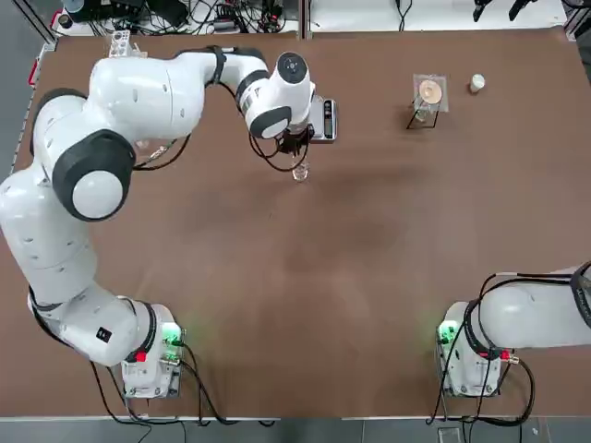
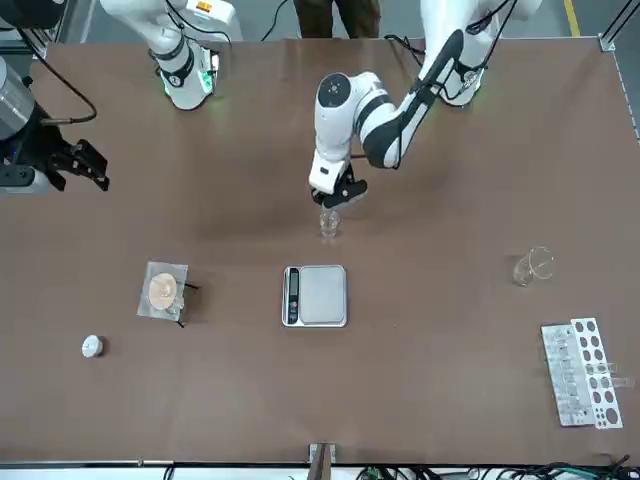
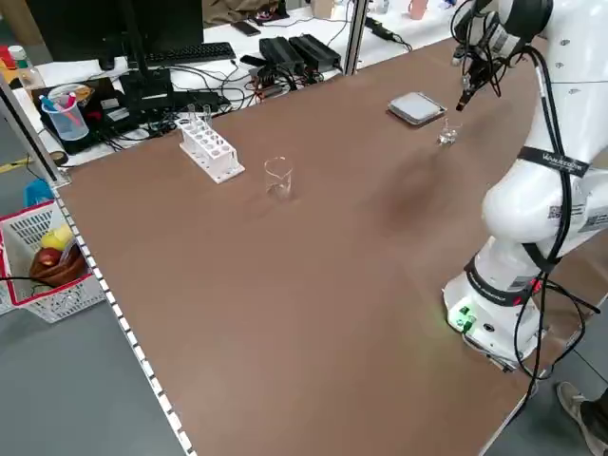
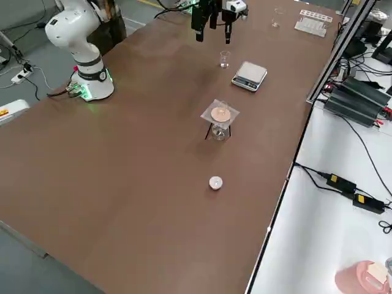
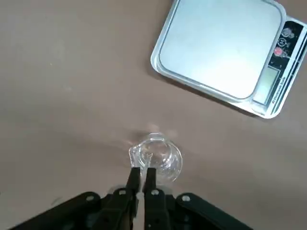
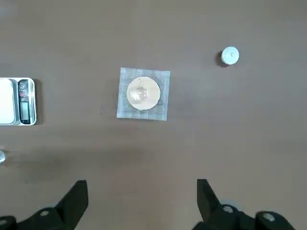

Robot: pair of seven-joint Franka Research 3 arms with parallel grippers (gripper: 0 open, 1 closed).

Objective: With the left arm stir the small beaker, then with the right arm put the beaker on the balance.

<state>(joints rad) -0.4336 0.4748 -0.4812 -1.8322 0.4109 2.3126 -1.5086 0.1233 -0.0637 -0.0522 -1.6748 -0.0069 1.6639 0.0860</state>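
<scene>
One counter [image 1: 369, 231] carries one white rack [image 2: 583, 375], one balance [image 2: 322, 296], one gauze stand [image 4: 220, 116], one bigger glass [image 2: 537, 263], one small beaker [image 5: 160, 155] near the balance, one white cap [image 4: 215, 182]. Two tools: the left tool [image 5: 143, 172], fingers together, is right above the small beaker; the right tool [image 6: 143, 191], fingers apart, hangs at the right side.

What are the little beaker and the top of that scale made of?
The small beaker looks like clear, glossy glass: the table shows through and its rim glints, though clear plastic is possible. The balance's pan seems smooth brushed metal, judging by its silvery sheen.
</scene>
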